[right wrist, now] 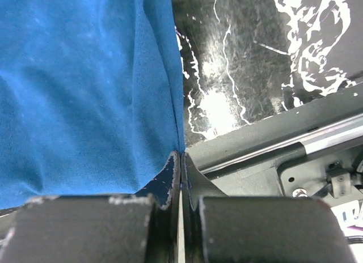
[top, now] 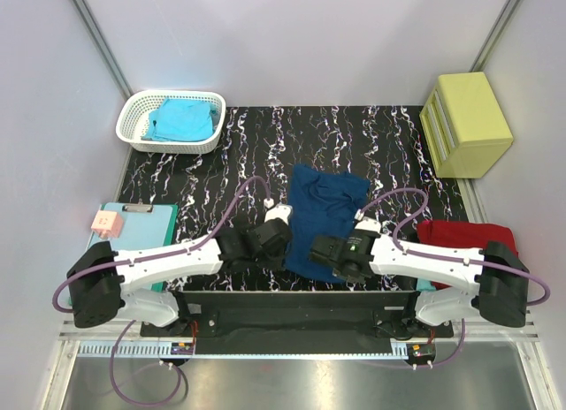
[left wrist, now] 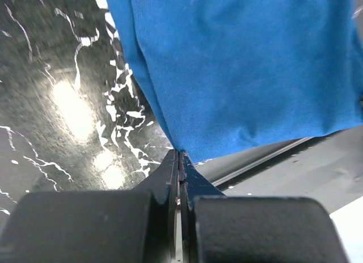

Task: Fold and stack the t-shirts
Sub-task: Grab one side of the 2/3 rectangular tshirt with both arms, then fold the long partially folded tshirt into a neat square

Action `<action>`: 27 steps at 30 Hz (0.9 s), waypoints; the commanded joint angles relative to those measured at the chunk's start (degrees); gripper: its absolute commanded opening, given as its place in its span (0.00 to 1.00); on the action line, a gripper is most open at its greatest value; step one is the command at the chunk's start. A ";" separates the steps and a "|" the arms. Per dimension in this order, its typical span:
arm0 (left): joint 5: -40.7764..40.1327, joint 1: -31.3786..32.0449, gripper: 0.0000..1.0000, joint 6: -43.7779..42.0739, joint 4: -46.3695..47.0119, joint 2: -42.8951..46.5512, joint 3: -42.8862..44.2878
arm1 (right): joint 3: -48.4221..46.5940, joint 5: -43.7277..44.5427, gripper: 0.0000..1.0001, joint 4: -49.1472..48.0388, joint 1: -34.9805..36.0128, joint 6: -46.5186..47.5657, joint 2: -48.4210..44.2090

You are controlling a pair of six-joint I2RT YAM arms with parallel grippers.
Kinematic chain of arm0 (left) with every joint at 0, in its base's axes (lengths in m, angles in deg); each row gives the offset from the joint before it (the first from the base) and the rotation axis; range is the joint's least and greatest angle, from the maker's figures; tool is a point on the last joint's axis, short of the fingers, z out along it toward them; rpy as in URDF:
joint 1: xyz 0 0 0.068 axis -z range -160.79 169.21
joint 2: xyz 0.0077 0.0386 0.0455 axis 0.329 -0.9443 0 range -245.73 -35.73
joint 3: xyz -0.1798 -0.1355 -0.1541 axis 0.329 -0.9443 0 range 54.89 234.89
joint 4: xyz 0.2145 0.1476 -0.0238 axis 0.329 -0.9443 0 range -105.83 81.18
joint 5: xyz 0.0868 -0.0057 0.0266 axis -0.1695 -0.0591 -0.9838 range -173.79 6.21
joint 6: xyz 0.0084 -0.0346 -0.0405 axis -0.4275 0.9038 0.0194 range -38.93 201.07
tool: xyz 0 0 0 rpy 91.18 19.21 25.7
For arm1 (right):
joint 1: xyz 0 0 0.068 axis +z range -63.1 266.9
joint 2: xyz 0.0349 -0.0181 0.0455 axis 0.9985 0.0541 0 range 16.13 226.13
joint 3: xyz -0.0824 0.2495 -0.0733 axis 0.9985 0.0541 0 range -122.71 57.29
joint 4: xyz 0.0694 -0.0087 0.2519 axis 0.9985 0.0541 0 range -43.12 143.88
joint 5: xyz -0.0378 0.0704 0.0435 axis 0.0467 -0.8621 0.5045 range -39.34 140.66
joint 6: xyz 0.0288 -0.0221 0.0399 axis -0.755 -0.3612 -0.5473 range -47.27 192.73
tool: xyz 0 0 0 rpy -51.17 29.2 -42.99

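Observation:
A navy blue t-shirt (top: 325,214) lies rumpled in the middle of the black marbled table (top: 265,145). My left gripper (top: 288,249) is shut on the shirt's near-left corner; in the left wrist view the blue cloth (left wrist: 238,70) narrows to a point between the closed jaws of the left gripper (left wrist: 179,154). My right gripper (top: 320,255) is shut on the near edge; the right wrist view shows the cloth (right wrist: 85,93) meeting the right gripper (right wrist: 181,154) at its tips. A turquoise t-shirt (top: 181,118) lies in a basket. A red t-shirt (top: 455,236) sits folded at the right, partly under my right arm.
The white basket (top: 141,136) stands at the back left. A yellow drawer box (top: 466,123) stands at the back right. A teal clipboard (top: 133,229) with a pink block (top: 106,222) lies at the near left. The table's front rail (right wrist: 283,144) runs just on the near side of both grippers.

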 commanded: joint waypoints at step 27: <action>-4.89 -15.44 0.00 -15.33 -5.72 -13.97 31.32 | -21.34 16.76 0.00 -2.61 -23.18 24.38 2.58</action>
